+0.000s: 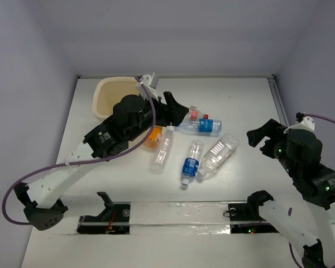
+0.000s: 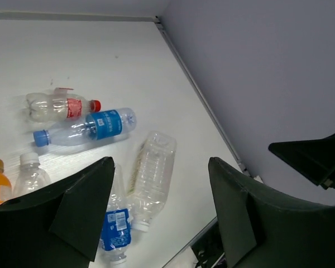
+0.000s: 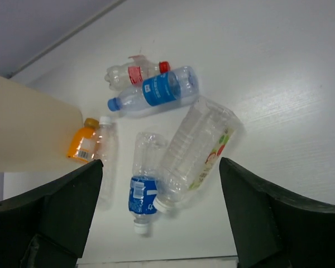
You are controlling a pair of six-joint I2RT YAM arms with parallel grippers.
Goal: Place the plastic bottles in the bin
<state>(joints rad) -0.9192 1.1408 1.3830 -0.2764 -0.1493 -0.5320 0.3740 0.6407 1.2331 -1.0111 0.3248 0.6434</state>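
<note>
- At back left, bin, partly hidden behind the left arm; no bottle seen inside.
- Just right of it, left gripper, spread wide and empty, poised over the pile, probably lining up a pick.
- Mid-table, plastic bottles lying flat in a loose cluster outside the bin; orange bottle nearest it.
- Far right, right gripper, gaping too, holding nothing, apart from the cluster.
- Underneath, white table; all round, plain lavender-grey walls.
</note>
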